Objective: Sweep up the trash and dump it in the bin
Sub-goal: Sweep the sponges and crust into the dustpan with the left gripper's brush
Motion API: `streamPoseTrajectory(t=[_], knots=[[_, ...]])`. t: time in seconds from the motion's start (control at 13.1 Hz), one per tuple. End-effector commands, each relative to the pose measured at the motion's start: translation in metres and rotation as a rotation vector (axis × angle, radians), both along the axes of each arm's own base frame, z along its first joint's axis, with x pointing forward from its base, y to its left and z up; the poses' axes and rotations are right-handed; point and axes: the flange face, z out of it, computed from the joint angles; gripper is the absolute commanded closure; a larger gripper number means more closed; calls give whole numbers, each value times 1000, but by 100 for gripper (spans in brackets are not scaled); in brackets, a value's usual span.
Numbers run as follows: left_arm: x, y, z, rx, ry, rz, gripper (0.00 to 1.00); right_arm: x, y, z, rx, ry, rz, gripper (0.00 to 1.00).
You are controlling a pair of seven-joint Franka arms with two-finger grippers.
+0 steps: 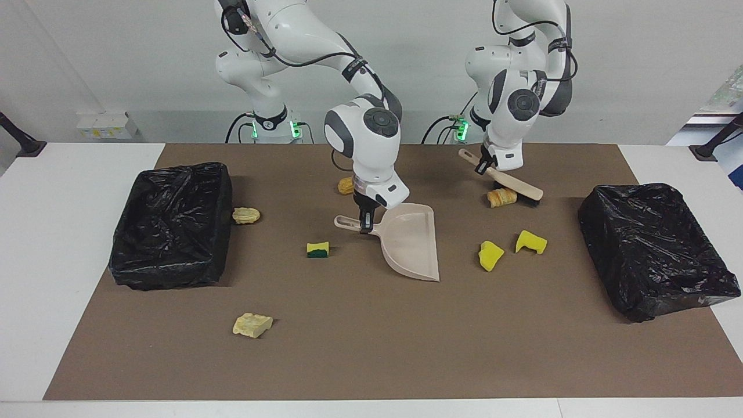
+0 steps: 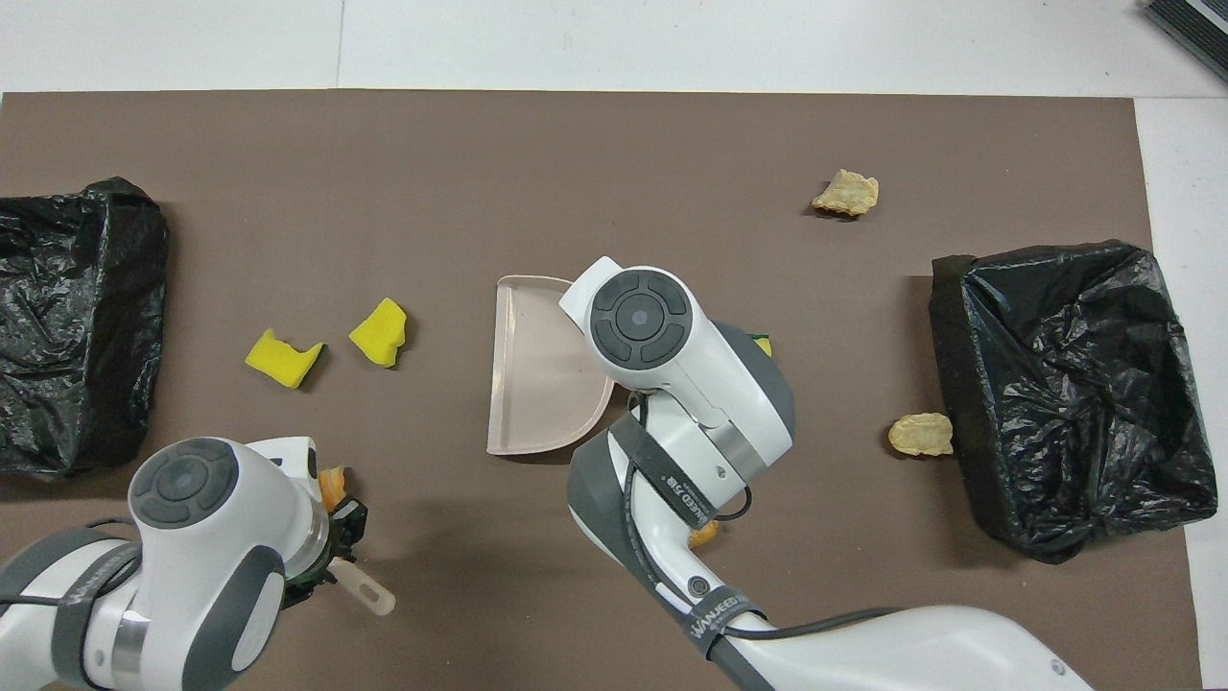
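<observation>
My right gripper (image 1: 364, 223) is shut on the handle of the beige dustpan (image 1: 409, 244), which rests on the mat mid-table; the wrist hides the grip in the overhead view. My left gripper (image 1: 483, 166) is shut on the brush (image 1: 514, 184), whose bristles sit low against a golden-brown roll (image 1: 502, 197). Two yellow sponge pieces (image 1: 491, 256) (image 1: 530, 242) lie farther from the robots than that roll. A yellow-and-green sponge (image 1: 317, 249) lies beside the dustpan handle, and another roll (image 1: 346, 186) lies close to the robots. Two pale chunks (image 1: 246, 215) (image 1: 252, 324) lie toward the right arm's end.
A black-lined bin (image 1: 171, 223) stands at the right arm's end of the brown mat and a second one (image 1: 653, 249) at the left arm's end. One pale chunk (image 2: 921, 434) lies right beside the first bin (image 2: 1065, 393).
</observation>
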Motion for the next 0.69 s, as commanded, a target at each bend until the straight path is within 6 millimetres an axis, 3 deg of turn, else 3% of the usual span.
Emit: streamPoseTrajectory(t=[0.0,0.08,0.15,0.3,0.46,0.61], knots=[[46,-27,-2,-55,-45,-1,100,-7,-5,1,-4,-3,37,100],[59,-43,5,-76,-69,-38,100,-7,-6,1,-2,-4,34,100],[58,-62,9,-93,-61,-151,100,-7,-7,1,-4,-1,32,100],[50,-64,12,-115,3,-359,100,-7,-7,1,-4,-2,30,100],[52,-63,31,-136,41,-469,100,-8,-5,2,-2,-3,31,100],[67,-59,62,-151,49,-583,100,-9,-4,1,1,0,26,100]])
